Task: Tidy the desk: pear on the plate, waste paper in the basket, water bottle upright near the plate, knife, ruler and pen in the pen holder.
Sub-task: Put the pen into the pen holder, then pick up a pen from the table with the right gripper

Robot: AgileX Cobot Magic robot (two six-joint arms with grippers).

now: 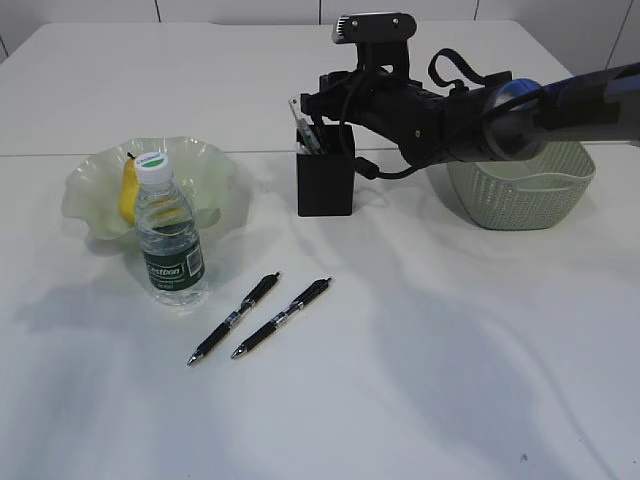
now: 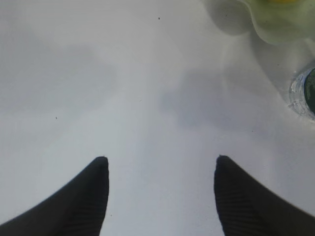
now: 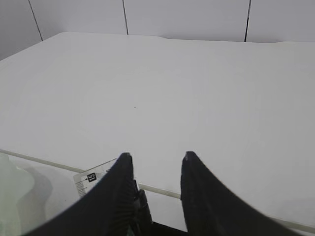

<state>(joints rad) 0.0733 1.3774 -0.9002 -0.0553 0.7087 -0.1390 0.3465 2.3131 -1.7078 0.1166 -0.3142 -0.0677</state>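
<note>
Nearest the camera, two pens (image 1: 262, 316) lie side by side on the table, long axes slanting toward the far right. Behind them my right gripper (image 1: 308, 112) hovers over the pen holder (image 1: 325, 180), jaws apart, gripping nothing that I can see, ruler (image 3: 97, 177) just beside. Left gripper (image 2: 160, 169) gapes empty near the plate (image 2: 275, 24).

pear (image 1: 129, 190): half behind water bottle (image 1: 168, 240) | pen holder (image 1: 325, 180): contents unclear
</note>
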